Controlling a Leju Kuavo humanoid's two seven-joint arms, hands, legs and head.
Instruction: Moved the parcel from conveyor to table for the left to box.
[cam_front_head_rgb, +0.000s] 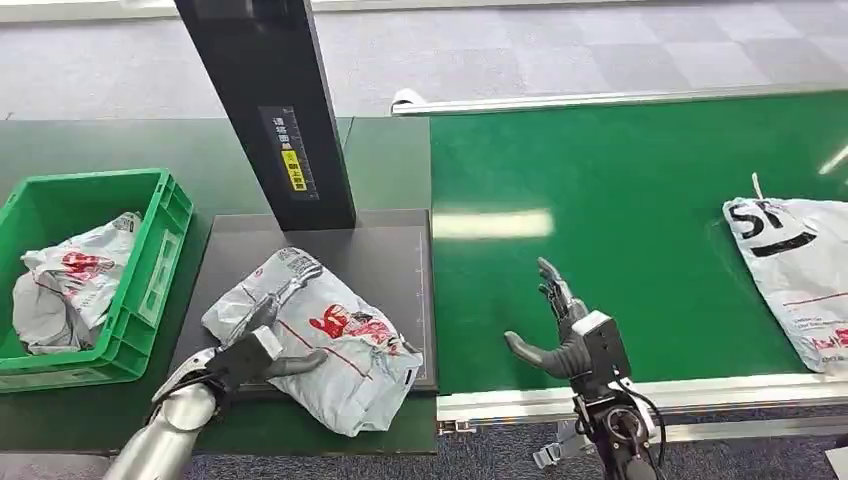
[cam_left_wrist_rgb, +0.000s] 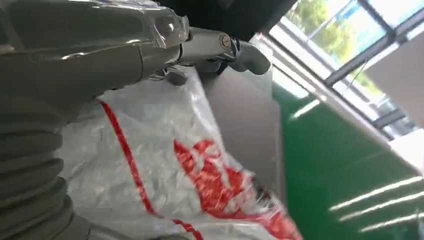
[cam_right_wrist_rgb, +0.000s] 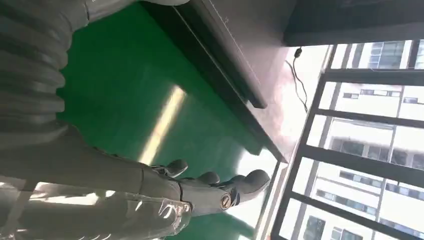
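Conveyor belt (cam_front_head_rgb: 620, 250), green, takes up the right half of our head view, with a second white poly mailer (cam_front_head_rgb: 795, 270) lying at its far right, well apart from both hands. Beside the belt on the left sits the dark bench (cam_front_head_rgb: 390, 160), carrying a flat grey scale platform (cam_front_head_rgb: 395, 260) with a black post (cam_front_head_rgb: 265, 100) rising from its back edge. Further left stands the green crate (cam_front_head_rgb: 165, 240), already holding a crumpled bag (cam_front_head_rgb: 65, 285).

Next down in size, the task's parcel (cam_front_head_rgb: 320, 335): a grey-white poly mailer with red print, lying on the platform with its near corner hanging over the front edge. We judge it light and soft; the film is wrinkled and slack, so it will sag and fold when lifted, and the glossy plastic looks slippery. Contents can't be told, nothing looks rigid. Best hold, we think, is a pinch on a bunched fold near the middle or on the overhanging edge, not a flat press on the smooth face.

Left hand (cam_front_head_rgb: 255, 350) rests on the parcel's near left side, fingers (cam_left_wrist_rgb: 245, 52) reaching over the film; the left wrist view shows them lying across the bag, but they are open and not clamping it.

Right hand (cam_front_head_rgb: 560, 335) hovers over the belt near its front edge, fingers spread, holding nothing.
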